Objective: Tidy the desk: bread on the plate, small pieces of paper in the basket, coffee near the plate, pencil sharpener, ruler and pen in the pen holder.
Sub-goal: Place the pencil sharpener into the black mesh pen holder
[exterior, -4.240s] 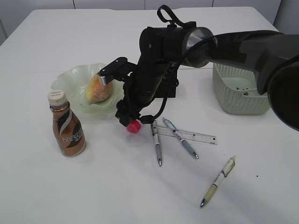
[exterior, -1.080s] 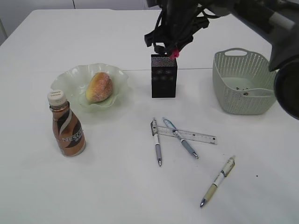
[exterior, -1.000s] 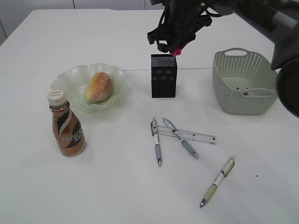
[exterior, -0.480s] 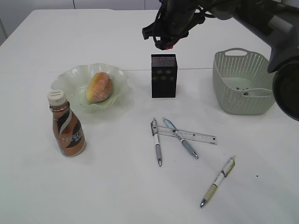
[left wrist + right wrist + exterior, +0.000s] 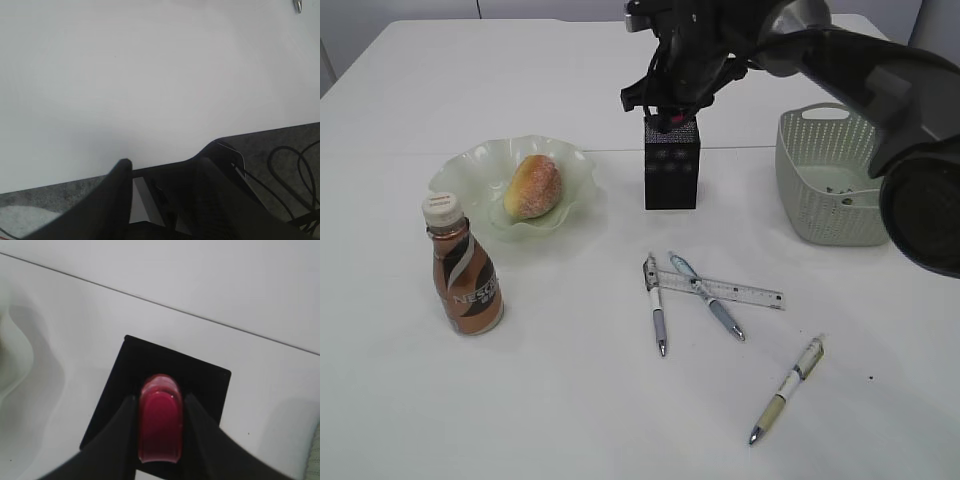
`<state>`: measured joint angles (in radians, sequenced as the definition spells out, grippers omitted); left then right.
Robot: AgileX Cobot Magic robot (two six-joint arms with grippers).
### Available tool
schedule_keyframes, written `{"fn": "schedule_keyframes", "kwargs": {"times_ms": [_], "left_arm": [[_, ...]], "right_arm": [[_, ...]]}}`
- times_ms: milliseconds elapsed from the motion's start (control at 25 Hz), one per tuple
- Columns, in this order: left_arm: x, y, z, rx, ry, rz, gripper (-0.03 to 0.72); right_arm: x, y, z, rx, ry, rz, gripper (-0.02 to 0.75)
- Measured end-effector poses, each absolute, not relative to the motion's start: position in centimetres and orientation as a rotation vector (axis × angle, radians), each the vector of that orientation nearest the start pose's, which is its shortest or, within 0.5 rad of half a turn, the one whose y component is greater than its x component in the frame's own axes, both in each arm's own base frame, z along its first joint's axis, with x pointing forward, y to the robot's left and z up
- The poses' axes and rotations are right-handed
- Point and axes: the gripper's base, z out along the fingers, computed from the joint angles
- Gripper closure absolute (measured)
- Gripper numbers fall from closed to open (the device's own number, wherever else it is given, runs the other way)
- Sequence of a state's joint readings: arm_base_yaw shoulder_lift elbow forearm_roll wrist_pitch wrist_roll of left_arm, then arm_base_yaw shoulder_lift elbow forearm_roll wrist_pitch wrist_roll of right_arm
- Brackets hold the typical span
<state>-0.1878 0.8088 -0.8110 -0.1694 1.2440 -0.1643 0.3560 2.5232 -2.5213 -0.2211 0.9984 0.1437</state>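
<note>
White table fills every view, with the things spread across its middle. Far of centre stands the black pen holder, and the right pincer hangs straight above its mouth, clamped on the red pencil sharpener. It is held there, I judge, so the sharpener can drop into the holder.

To the left, the bread already lies on the plate, and the coffee bottle stands just near of that plate, so both look settled. The basket sits at the far right; small specks lie inside, too small to name. Nearer, a ruler and two pens cross each other, and a third pen lies apart, all waiting for the holder.

Only the right wrist view shows the sharpener centred over the holder's dark opening and pinched between both jaws; from outside the arm hides most of it. The left wrist view alone shows the left pincer, jaws apart and empty, at the near table edge.
</note>
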Motion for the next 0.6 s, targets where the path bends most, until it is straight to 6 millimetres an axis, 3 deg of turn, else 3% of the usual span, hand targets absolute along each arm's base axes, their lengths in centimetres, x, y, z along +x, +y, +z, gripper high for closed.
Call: {"fn": "schedule_keyframes", "kwargs": {"times_ms": [200, 600], "left_arm": [[11.3, -3.6, 31.6, 0.004, 2.743, -0.334, 0.380], [11.3, -3.6, 31.6, 0.004, 2.743, -0.334, 0.380]], "right_arm": [[53.2, 17.5, 21.1, -0.321, 2.455, -0.059, 0.542], [53.4, 17.4, 21.1, -0.305, 2.439, -0.024, 0.542]]}}
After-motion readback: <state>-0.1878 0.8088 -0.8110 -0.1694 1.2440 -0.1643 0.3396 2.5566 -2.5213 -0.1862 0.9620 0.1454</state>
